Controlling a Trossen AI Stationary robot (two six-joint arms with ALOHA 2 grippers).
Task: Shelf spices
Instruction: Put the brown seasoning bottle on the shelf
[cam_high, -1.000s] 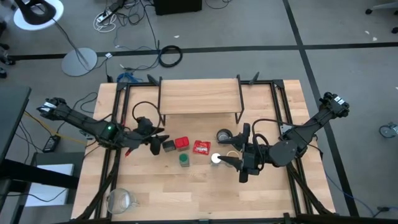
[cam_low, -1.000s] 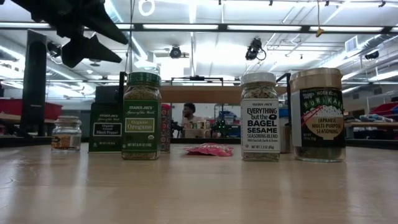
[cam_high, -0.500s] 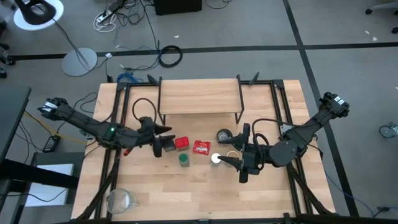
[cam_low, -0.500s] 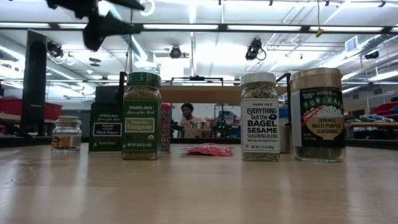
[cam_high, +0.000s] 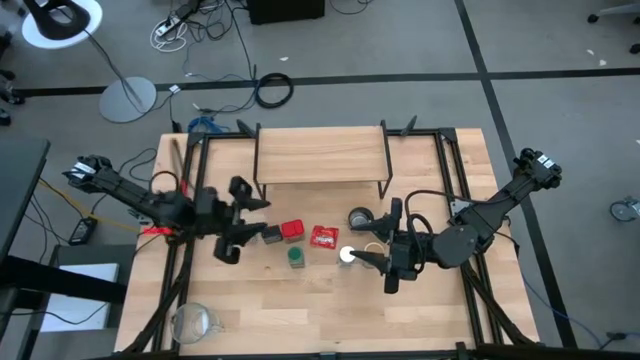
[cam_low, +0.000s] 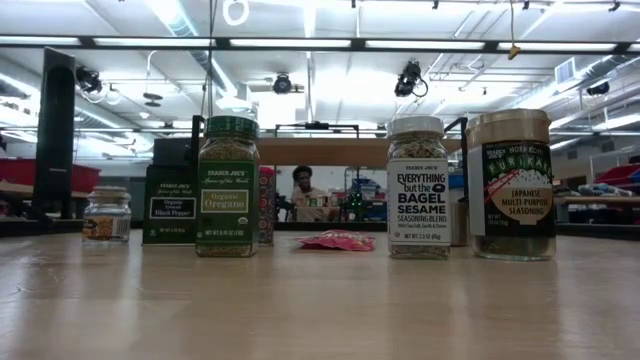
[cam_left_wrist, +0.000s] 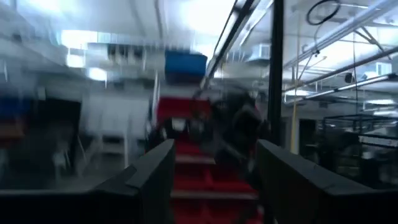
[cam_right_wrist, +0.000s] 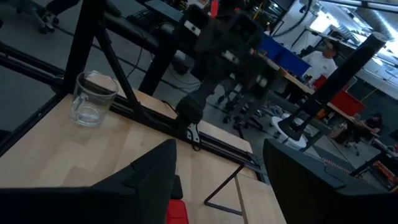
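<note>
High view: the left gripper (cam_high: 229, 247) hangs over the counter (cam_high: 330, 310) with nothing between its jaws, which stand apart in the left wrist view. Just beside those jaws, toward the counter's middle, sits the dark square tin (cam_high: 271, 234), touching the red tin (cam_high: 292, 231). The green jar (cam_high: 296, 257) stands a little farther on, and the flat red packet (cam_high: 324, 237) lies beyond the red tin.

The right gripper (cam_high: 392, 262) hovers at the other end of the row, its jaws parted and empty in the right wrist view. The white-capped jar (cam_high: 348, 254) stands just past its jaw tips, toward the left gripper. The tan-lidded jar (cam_low: 509, 185) shows in the low view next to the white-capped jar. The round metal cup (cam_high: 360, 218) stands near the right gripper, on the shelf side.

The shelf (cam_high: 320, 155) stands well apart from the right gripper at the counter's far edge, and its plank carries 0 spices. A glass mug (cam_high: 192, 320) sits near the counter's corner on the left arm's side.
</note>
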